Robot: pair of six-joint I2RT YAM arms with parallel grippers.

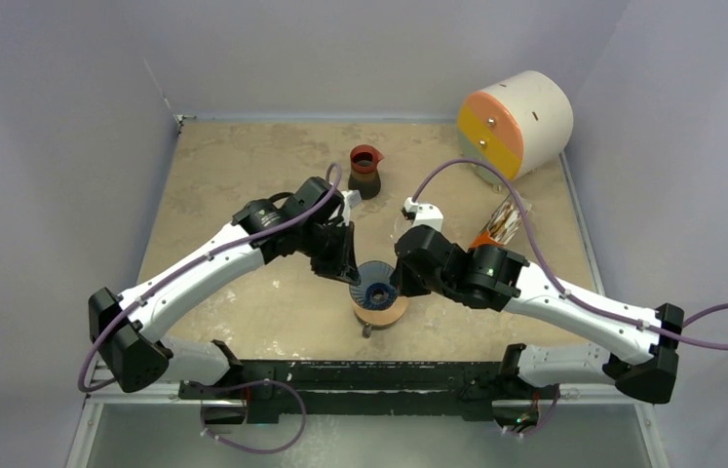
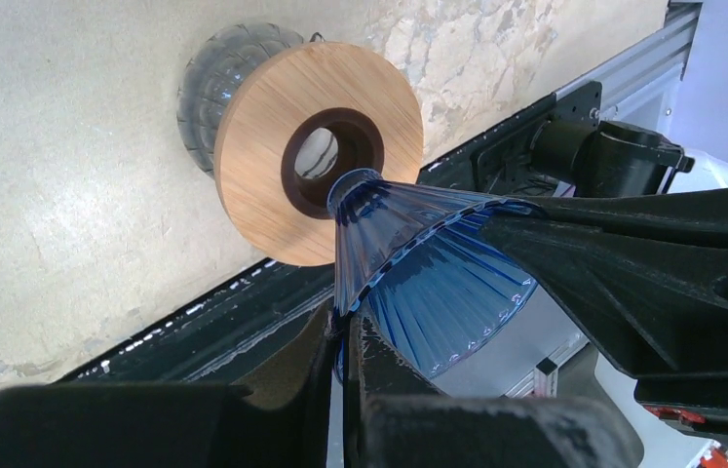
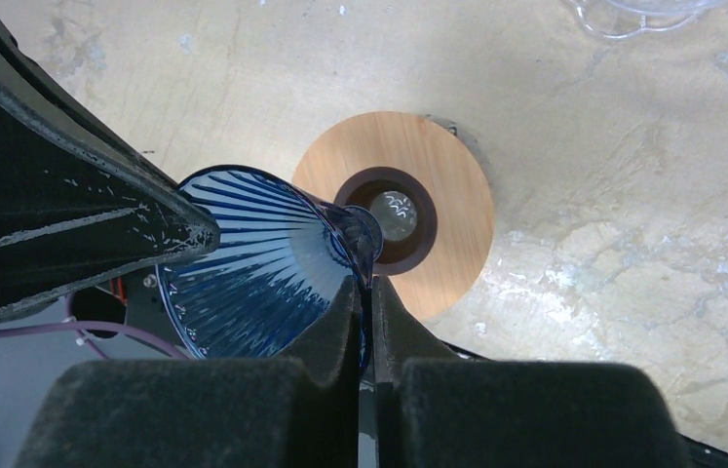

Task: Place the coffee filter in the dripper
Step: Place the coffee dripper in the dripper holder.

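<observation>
Pale walls stand around a sandy stone-look table (image 1: 233, 166). Low in the middle of the top view, a small deep-blue ribbed cone dripper (image 1: 376, 288) has its narrow end at the dark hole of a flat tan wooden ring (image 1: 380, 312), which sits on a clear glass cup (image 2: 206, 83). The left gripper (image 2: 343, 327) and the right gripper (image 3: 366, 292) each have their jaws pinched almost shut on the thin blue wall. I think they should keep the cone straight and lower it slowly together, then let go gently; no paper filter is in it yet.
</observation>
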